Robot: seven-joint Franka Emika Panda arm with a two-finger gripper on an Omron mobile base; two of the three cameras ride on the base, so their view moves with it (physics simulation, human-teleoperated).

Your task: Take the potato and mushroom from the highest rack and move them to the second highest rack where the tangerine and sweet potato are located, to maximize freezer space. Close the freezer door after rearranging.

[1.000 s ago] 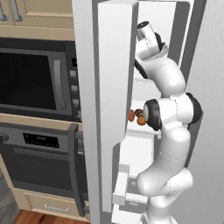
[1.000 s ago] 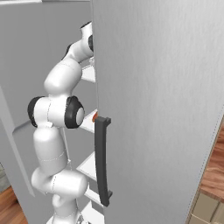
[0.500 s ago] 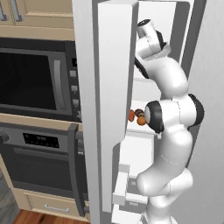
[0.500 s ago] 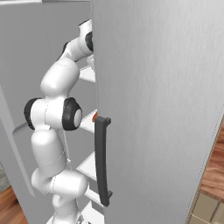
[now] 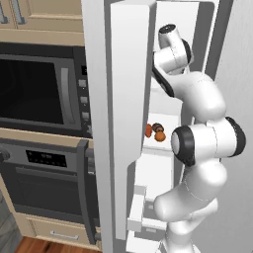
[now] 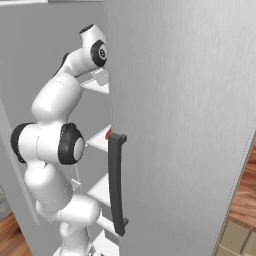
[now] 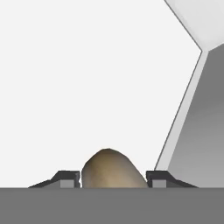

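Potato (image 7: 113, 169) is sitting between my fingertips (image 7: 66, 179), gripper (image 7: 113, 183) closing snugly on it up in the freezer (image 5: 207, 29). I am worrying that its rounded skin squirts out, or knocks the tangerine (image 5: 160, 137) on the shelf below.

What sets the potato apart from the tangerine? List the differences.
The potato is dull brown, the tangerine bright orange. The potato is egg-shaped, the tangerine round. The potato is clamped between the fingers; the tangerine lies free on a freezer shelf. Both are whole, uncut produce.
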